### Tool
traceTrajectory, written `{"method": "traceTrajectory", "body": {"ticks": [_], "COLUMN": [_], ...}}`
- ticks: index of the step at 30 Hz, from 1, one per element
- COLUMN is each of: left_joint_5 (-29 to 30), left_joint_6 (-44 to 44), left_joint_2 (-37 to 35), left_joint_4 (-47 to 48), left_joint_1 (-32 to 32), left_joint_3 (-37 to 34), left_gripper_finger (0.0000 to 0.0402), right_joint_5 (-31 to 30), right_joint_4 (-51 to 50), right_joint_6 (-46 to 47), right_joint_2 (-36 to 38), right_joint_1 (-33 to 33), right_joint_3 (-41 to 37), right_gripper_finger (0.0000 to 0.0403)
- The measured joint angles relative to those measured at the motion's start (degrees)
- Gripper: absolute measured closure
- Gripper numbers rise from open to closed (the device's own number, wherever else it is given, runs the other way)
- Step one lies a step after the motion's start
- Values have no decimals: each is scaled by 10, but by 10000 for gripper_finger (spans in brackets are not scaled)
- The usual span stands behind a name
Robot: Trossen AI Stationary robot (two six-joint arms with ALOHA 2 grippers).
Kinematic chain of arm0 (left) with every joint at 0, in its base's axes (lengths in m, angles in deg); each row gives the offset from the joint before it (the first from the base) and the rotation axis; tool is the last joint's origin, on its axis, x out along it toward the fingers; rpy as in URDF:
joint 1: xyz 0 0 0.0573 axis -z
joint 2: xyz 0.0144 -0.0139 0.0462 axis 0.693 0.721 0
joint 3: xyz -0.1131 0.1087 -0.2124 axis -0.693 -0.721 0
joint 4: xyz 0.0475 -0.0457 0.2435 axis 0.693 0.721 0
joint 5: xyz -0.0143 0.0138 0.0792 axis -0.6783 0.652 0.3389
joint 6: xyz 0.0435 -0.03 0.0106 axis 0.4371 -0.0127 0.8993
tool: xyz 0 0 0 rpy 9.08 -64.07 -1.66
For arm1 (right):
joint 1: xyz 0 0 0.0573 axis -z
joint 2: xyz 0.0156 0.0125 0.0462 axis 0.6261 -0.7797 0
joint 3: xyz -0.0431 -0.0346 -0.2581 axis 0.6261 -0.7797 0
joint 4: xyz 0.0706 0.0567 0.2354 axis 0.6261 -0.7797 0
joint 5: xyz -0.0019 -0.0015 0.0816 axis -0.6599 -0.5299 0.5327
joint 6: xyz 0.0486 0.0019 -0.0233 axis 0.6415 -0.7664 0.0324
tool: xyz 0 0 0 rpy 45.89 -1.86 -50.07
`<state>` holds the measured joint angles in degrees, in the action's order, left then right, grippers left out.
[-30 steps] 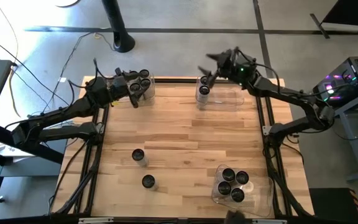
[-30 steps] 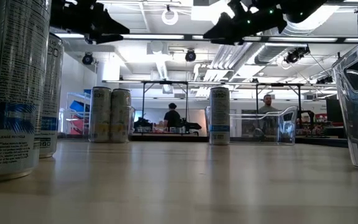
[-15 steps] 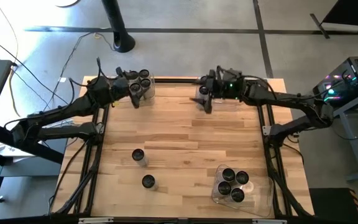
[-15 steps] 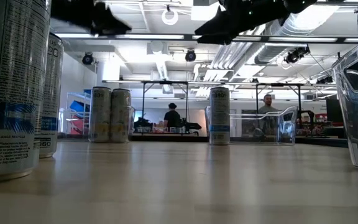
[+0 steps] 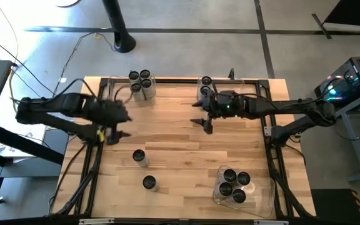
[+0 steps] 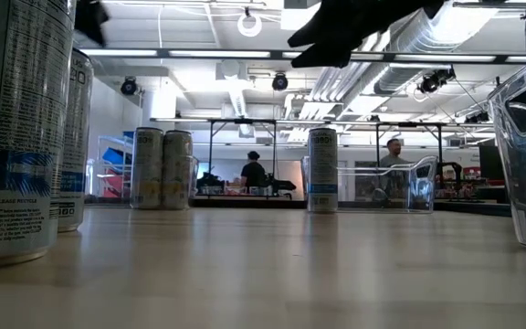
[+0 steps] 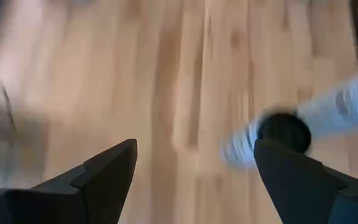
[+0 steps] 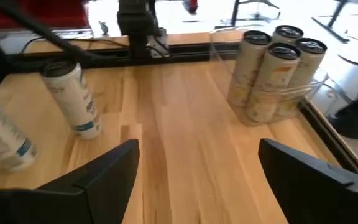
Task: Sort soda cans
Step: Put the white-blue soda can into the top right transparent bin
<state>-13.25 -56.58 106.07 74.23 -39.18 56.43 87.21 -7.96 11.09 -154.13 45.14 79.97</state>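
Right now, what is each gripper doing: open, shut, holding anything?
Left gripper: open, empty, over the table's left side near a loose soda can.
Right gripper: open, empty, above the table's far middle.

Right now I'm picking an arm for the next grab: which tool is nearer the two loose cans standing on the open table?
The left tool. It is open, beside and just beyond the two loose cans, toward the table's left edge. The right tool, also open, sits farther off, across the table near the far bin.

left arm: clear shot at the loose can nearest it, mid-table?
Probably yes. The left gripper is open and empty, just up-table of that can, with only bare table between; the second loose can stands beyond.
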Motion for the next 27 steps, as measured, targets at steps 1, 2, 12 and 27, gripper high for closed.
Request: {"method": "traceTrajectory", "body": {"ticks": [1, 2, 12, 27], "left_joint_5": [12, 22, 43, 132], "left_joint_6": [-31, -59, -224, -438], "left_joint_2": [0, 0, 1, 5], "left_joint_4": [29, 59, 71, -58], "left_joint_1": [23, 47, 275, 514], "left_joint_3": [0, 0, -93, -212], "left_gripper_finger": [85, 85, 85, 85], "right_joint_5": [-15, -31, -205, -398], "right_joint_4": [0, 0, 2, 54], "right_joint_6": [10, 20, 155, 254], "right_joint_2": [0, 0, 0, -60], "right_joint_1": [-10, -19, -129, -254], "right_joint_3": [0, 0, 0, 0], "right_gripper_finger": [77, 77, 77, 77]}}
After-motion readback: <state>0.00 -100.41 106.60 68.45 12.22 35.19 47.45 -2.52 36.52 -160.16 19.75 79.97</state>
